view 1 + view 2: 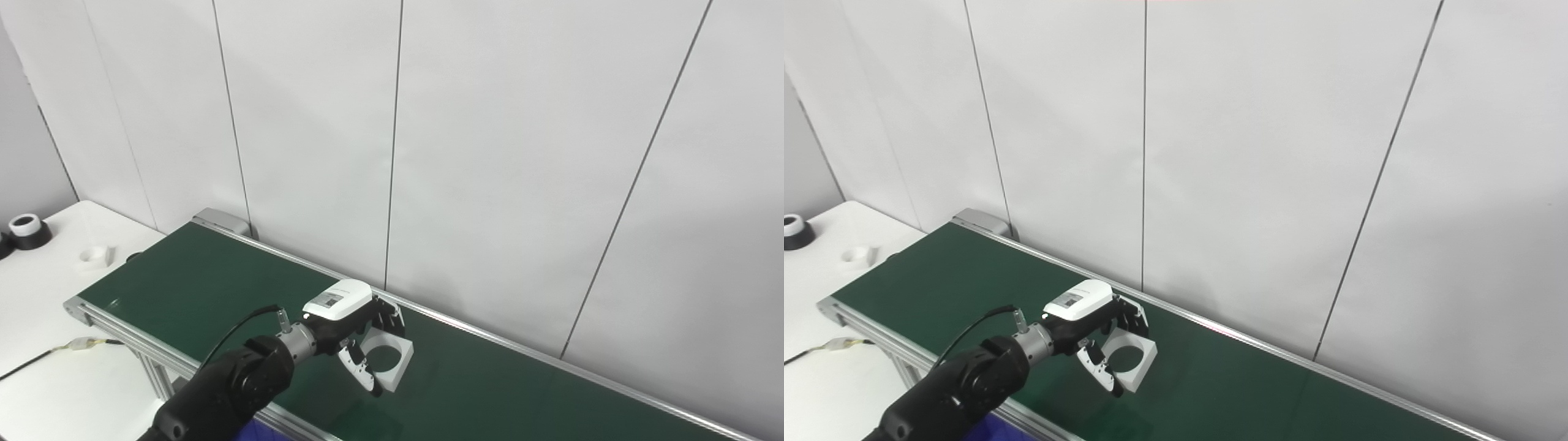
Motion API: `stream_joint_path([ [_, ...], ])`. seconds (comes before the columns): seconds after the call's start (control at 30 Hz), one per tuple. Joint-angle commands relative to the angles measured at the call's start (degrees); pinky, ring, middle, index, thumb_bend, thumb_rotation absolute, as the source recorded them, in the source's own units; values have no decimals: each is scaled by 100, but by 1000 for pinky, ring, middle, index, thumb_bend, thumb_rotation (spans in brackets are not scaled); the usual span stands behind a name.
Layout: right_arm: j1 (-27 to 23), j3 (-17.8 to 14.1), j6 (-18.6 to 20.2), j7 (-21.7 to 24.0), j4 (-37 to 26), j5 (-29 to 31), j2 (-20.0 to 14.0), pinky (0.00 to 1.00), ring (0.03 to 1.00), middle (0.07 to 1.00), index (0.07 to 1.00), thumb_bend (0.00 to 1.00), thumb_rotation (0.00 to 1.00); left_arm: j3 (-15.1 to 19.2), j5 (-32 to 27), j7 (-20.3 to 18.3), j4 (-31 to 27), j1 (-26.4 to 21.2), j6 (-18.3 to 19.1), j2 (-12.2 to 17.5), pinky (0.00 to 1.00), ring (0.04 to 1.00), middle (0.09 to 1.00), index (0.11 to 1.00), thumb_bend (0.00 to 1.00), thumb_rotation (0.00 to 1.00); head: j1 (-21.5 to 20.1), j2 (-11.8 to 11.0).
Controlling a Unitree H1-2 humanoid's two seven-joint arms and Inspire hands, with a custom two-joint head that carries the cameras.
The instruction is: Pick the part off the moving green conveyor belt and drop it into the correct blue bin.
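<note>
A white square part (402, 366) with a round hole through it is tilted just above the green conveyor belt (196, 282), near the belt's middle. My left hand (352, 324) is shut on it: fingers (387, 318) curl over its far edge and the thumb presses on its near edge. The black forearm comes in from the bottom left. The same hold shows in the right eye view, with the part (1146, 361) in my left hand (1090, 331). A shadow lies on the belt below the part. My right hand is out of view.
A sliver of blue (248, 433) shows below the belt's near rail at the bottom edge. A white table (43, 380) at the left carries a black-and-white ring (26, 229), a small white part (95, 257) and a cable (79, 345). A panelled wall stands behind the belt.
</note>
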Motion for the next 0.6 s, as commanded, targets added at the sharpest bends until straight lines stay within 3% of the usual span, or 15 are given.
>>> stream_joint_path([
  [0.0,11,12,-158,12,-215,14,24,637,717,780,860,530,575,225,-144,26,-348,-38,42,197,384,447,495,509,478,0,-29,40],
  [0.23,32,8,-117,8,-287,-13,18,636,717,781,860,546,577,602,-391,-301,-1159,275,313,190,380,449,505,512,478,0,-69,151],
  [0.57,46,8,-17,-2,-467,-52,29,643,722,785,866,537,575,960,-868,-575,-2058,737,391,242,386,435,503,510,478,0,-213,614],
])
